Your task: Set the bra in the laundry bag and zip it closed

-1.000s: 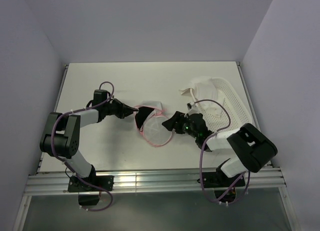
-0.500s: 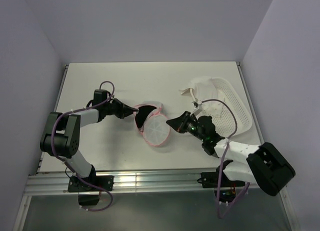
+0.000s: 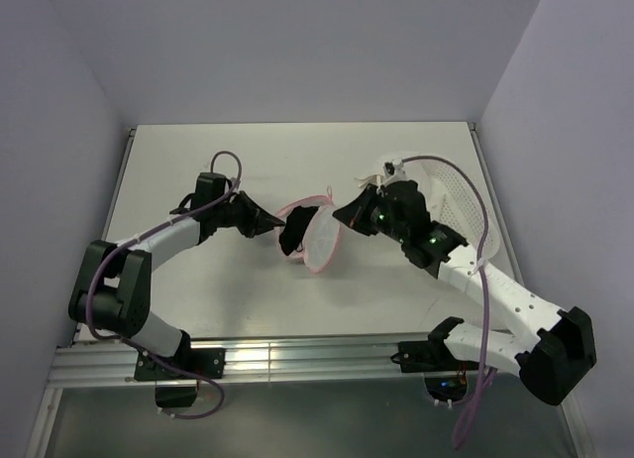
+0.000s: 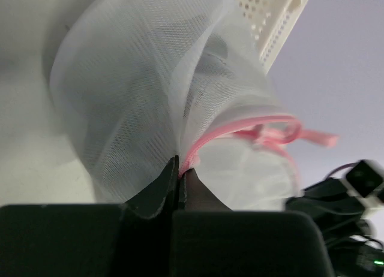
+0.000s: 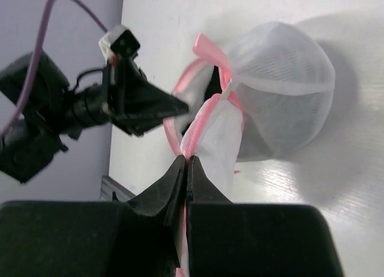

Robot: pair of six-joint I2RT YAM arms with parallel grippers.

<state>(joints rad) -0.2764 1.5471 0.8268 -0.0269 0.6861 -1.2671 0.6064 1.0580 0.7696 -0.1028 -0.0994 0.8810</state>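
The laundry bag (image 3: pixel 322 240), white mesh with pink zipper trim, hangs on edge above the table between both grippers. The black bra (image 3: pixel 293 236) shows at the bag's left side, by its opening; how far it sits inside I cannot tell. My left gripper (image 3: pixel 280 223) is shut on the pink rim (image 4: pixel 207 142) from the left. My right gripper (image 3: pixel 340 217) is shut on the pink zipper trim (image 5: pixel 201 130) from the right. In the right wrist view the bag's mesh (image 5: pixel 282 79) bulges beyond the jaws, and the left gripper (image 5: pixel 180 106) points at it.
A white perforated basket (image 3: pixel 464 208) holding white cloth (image 3: pixel 401 172) stands at the back right, close behind the right arm. It also shows in the left wrist view as the basket (image 4: pixel 270 16). Grey walls close in the table on three sides.
The right gripper went from open to shut on the bag's pink rim. The right arm moved up and raised the bag from lying flat to hanging on edge.
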